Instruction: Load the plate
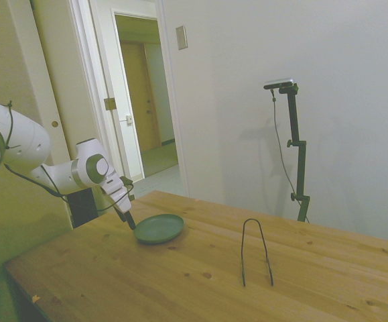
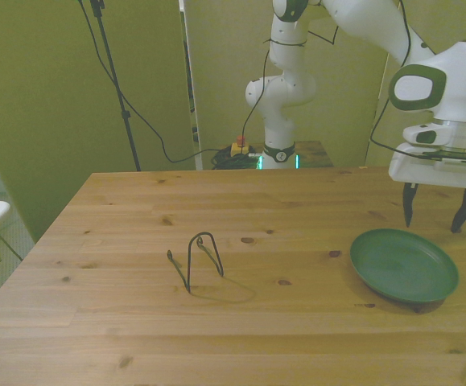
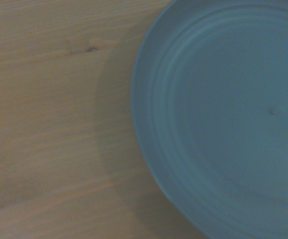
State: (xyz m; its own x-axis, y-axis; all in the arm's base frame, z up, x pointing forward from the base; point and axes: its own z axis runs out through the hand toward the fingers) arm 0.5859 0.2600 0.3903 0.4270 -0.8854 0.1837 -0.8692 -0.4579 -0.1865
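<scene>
While hovering released over the far rim, pincer (image 2: 435, 214) just behind plate (image 2: 404, 264); flat on counter (image 2: 216, 322), rack (image 2: 196, 261) well apart toward front view's left.

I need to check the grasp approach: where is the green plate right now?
The plate lies flat on the table at the front view's right, just below the open gripper, well apart from the wire rack.

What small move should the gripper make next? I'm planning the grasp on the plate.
Probably lower a little and close on the rim. The gripper is open, just above the far edge of the plate, which lies flat on the table, away from the wire rack.
</scene>
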